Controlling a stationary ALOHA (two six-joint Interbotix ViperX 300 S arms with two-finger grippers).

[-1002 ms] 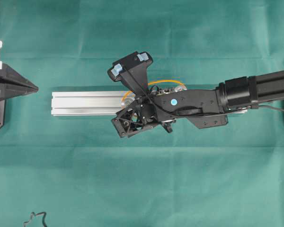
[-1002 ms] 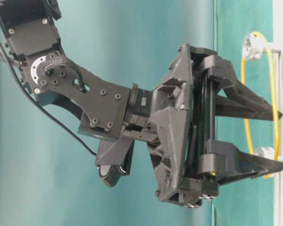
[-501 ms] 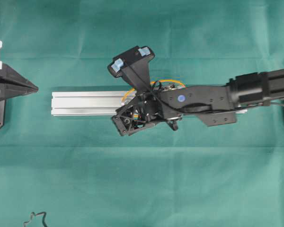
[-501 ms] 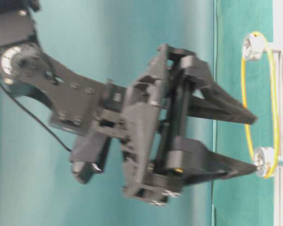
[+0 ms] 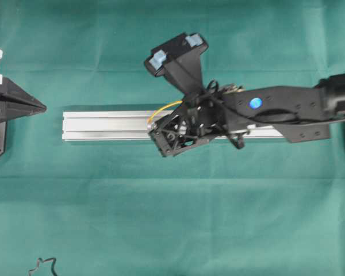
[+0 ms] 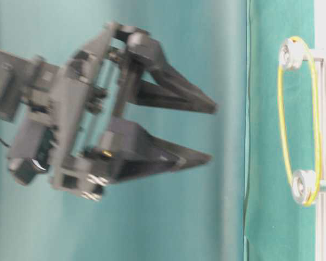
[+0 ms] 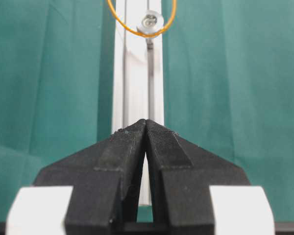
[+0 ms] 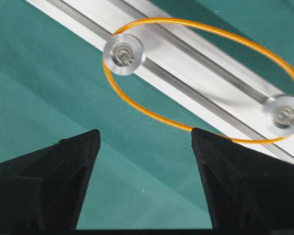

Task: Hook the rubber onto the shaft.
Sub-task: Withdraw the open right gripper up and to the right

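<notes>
The thin orange rubber (image 8: pixel 152 117) is looped round two silver shafts (image 8: pixel 123 54) (image 8: pixel 284 115) that stand on the silver rail (image 8: pixel 201 63). It hangs slack between them in the table-level view (image 6: pixel 281 117). My right gripper (image 8: pixel 145 134) is open and empty, raised clear of the rubber and the rail (image 6: pixel 212 133). My left gripper (image 7: pixel 146 122) is shut and empty, off the rail's left end (image 5: pixel 45 107), pointing along the rail (image 7: pixel 137 73) at the near shaft (image 7: pixel 149 20). In the overhead view the right arm hides most of the rubber (image 5: pixel 164 108).
A green cloth (image 5: pixel 161 218) covers the table. A small dark wiry squiggle (image 5: pixel 43 267) lies at the front left edge. The right arm (image 5: pixel 287 106) stretches over the rail's right half.
My right gripper has lifted away from the shafts and drawn back to the right, still open. The rubber stays round both shafts. The left gripper has not moved.
</notes>
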